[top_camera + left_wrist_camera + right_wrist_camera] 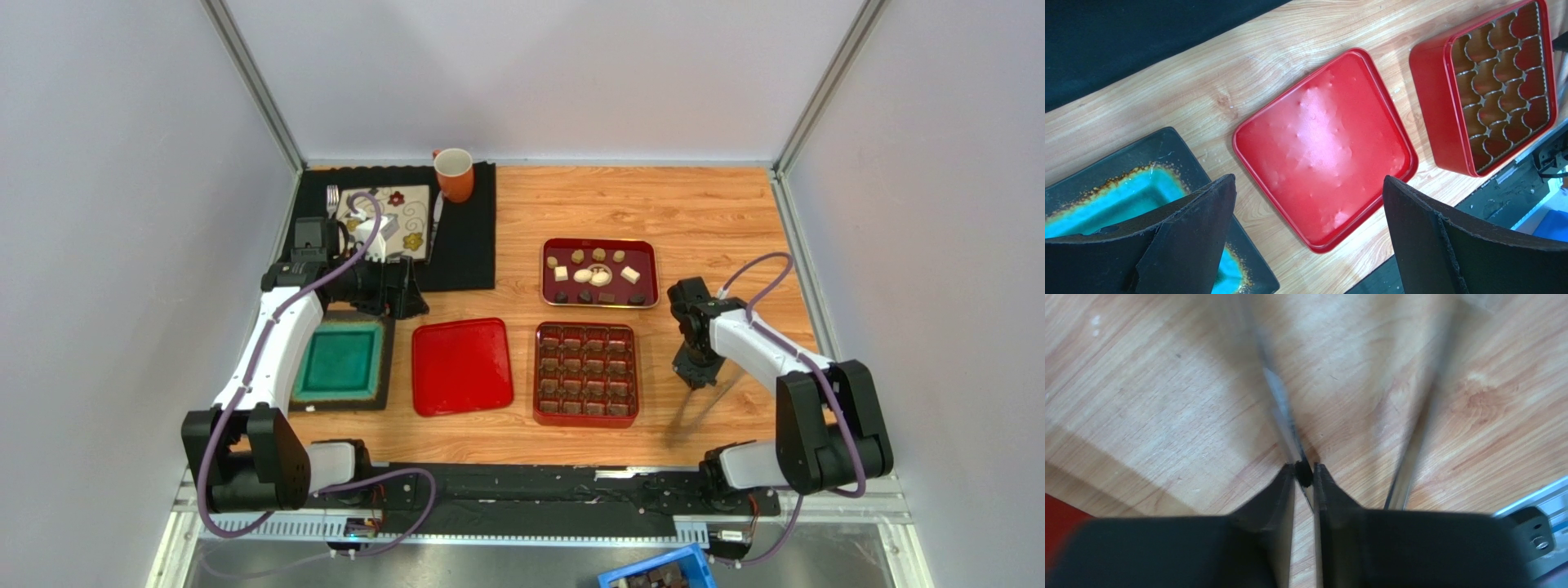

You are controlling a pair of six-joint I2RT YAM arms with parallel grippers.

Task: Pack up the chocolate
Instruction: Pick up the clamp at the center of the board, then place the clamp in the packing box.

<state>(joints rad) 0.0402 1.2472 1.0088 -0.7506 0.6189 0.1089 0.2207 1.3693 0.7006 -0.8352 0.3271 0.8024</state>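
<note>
Several small dark and cream pieces of chocolate (597, 272) lie in the dark red tray (646, 251) at the back. In front of it stands the red box (586, 374) (1438, 107); its gridded compartments look empty from the left wrist. My right gripper (694, 374) (1304, 468) points down at the wood right of the box. Its jaws are nearly together on one thin arm of a blurred metal tool like tongs (1281, 416); a second metal arm (1413, 447) runs beside it. My left gripper (393, 288) (1309, 196) hangs wide open and holds nothing, above the back left corner of the flat red lid (461, 365) (1324, 144).
A dark dish with a teal centre (340, 361) (1106, 202) lies left of the lid. On a black mat (472, 233) at the back left are a patterned plate (399, 211) and an orange mug (454, 174). Below the table edge sits a blue bin (656, 570).
</note>
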